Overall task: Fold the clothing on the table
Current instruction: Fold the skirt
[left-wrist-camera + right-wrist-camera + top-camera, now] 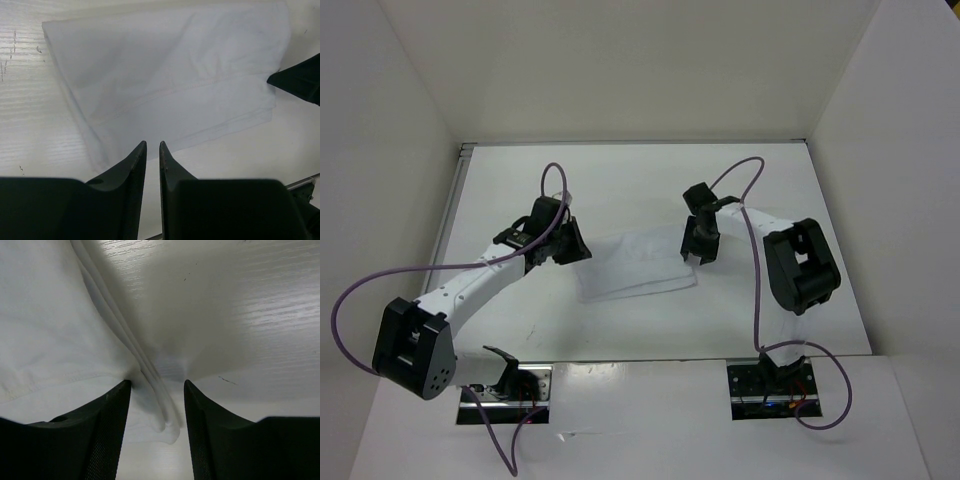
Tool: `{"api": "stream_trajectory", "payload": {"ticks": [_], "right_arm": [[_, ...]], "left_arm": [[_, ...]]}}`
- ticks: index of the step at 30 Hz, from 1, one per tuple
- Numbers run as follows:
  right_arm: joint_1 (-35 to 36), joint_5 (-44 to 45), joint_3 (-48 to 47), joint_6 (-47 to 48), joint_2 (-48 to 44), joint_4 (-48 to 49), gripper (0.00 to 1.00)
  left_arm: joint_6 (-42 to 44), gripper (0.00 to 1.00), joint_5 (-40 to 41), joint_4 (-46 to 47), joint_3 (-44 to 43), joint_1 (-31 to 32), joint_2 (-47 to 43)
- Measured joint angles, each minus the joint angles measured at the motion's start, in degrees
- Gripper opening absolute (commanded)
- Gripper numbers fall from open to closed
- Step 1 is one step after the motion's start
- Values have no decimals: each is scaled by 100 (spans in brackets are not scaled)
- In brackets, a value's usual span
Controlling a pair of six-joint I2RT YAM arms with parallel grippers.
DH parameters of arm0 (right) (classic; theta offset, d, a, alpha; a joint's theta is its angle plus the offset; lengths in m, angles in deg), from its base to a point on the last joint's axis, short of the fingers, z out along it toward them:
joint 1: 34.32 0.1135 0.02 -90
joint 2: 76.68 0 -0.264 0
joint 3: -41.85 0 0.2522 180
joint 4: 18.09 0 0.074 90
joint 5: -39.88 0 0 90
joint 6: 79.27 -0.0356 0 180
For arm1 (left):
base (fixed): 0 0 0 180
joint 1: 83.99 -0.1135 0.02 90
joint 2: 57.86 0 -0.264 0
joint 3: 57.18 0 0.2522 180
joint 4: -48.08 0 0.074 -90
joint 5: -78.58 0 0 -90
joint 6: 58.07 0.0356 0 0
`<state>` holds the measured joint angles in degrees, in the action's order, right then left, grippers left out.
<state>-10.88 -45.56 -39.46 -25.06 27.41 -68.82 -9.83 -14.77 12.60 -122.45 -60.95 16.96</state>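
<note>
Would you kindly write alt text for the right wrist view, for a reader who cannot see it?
The right gripper stands open, its two black fingers straddling the layered edge of the white clothing, which fills the left of the view. Bare white table lies to the right.

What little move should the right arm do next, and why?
Probably close the right end effector on the clothing. Its jaws stand open astride the layered edge of the clothing, gripping nothing, and the clothing lies flat on the table, already folded over.
</note>
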Motion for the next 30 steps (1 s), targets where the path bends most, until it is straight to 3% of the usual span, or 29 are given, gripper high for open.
{"api": "stream_trajectory", "payload": {"ticks": [4,7,8,10,16,21,30], "right_arm": [[-46,-293,140,52,66,221,47],[-81,-640,245,52,61,479,29],[-96,-778,297,46,59,586,12],[-114,-1071,433,-31,55,859,0],[-59,-1513,831,-339,-90,1537,0],[245,-1453,1034,-538,-243,1690,0],[479,-1202,1088,-662,-328,1681,0]], "left_arm": [[0,24,-20,61,0,0,0],[0,24,-61,149,0,0,48],[0,24,-105,208,0,0,107],[0,24,-216,348,0,0,280],[136,25,-793,675,-249,0,1217],[297,16,-1106,844,-1108,0,2232],[385,12,-1056,1040,-1665,0,3539]]}}
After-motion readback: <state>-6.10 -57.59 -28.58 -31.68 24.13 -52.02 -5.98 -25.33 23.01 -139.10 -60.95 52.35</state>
